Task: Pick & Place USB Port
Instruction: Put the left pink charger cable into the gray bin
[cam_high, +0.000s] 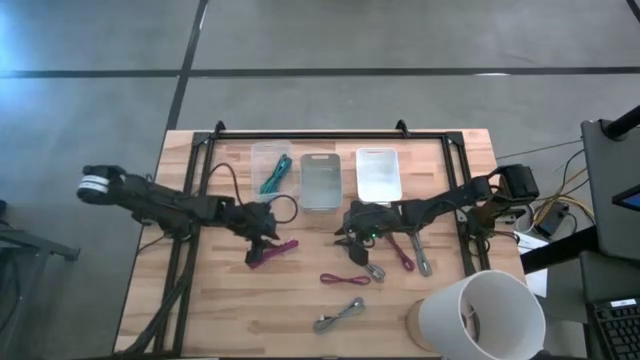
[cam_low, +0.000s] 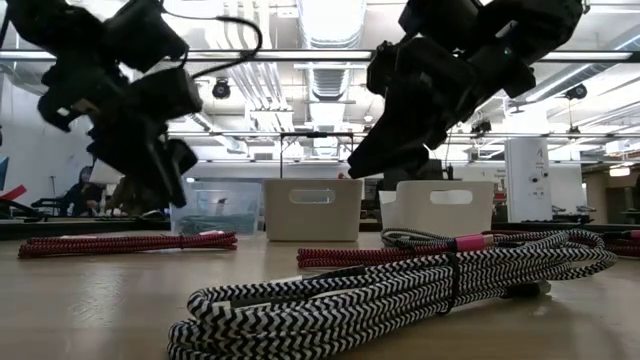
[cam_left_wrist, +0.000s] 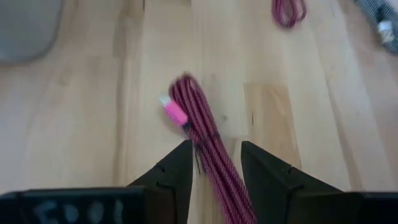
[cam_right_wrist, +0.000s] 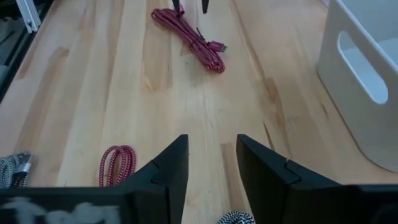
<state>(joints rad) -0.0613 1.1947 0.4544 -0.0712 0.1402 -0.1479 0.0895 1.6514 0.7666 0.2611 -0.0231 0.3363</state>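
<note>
A dark red braided USB cable bundle with a pink plug lies on the wooden table left of centre. My left gripper is open just above it, slanting down, one finger on either side of the bundle's near part; in the high view this gripper stands over the bundle. My right gripper is open over bare wood at the table's middle, with nothing between its fingers. Its wrist view shows the same red bundle farther off.
Three bins stand at the back: a clear one with a teal cable, a grey one and a white one. Loose cables lie nearby: a small red coil, a black-and-white one, others by the right arm. A white cylinder stands near right.
</note>
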